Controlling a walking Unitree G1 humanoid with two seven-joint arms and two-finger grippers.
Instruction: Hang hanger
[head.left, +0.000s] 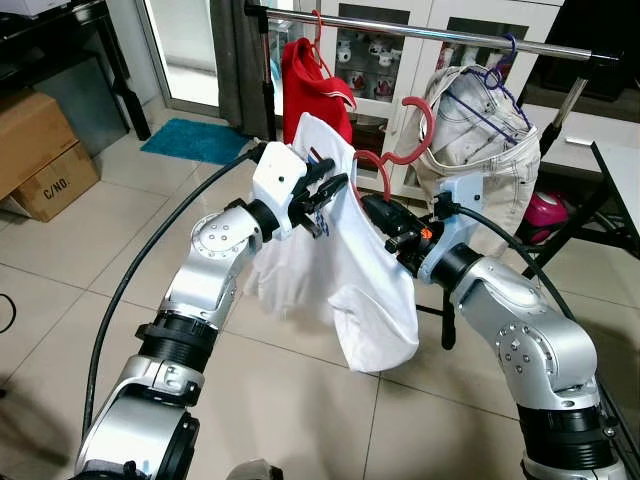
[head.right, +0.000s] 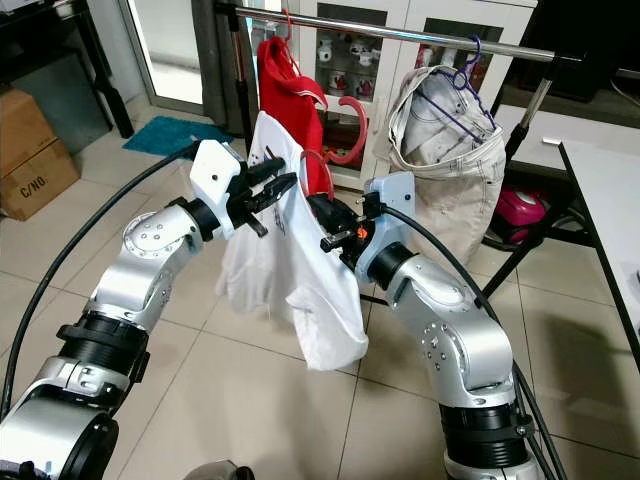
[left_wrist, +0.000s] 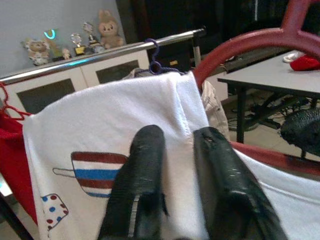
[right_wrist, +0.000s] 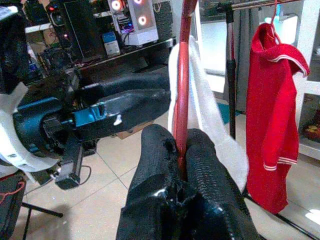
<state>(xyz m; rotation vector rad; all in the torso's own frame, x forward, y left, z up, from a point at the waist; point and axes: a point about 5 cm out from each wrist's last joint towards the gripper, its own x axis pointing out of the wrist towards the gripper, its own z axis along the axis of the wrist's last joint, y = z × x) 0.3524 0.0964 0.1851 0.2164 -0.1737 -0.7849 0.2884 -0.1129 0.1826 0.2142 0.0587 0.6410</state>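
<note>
A red plastic hanger carries a white T-shirt with a small striped print, held up in front of me below the metal clothes rail. My left gripper is open at the shirt's shoulder. From the right, my right gripper is shut on the hanger's red bar near the neck. The hook points up and right, short of the rail.
A red shirt and pale jeans on a purple hanger hang on the rail, with a gap between them. Glass-door cabinets stand behind. Cardboard boxes and a blue mat lie left; a grey table stands right.
</note>
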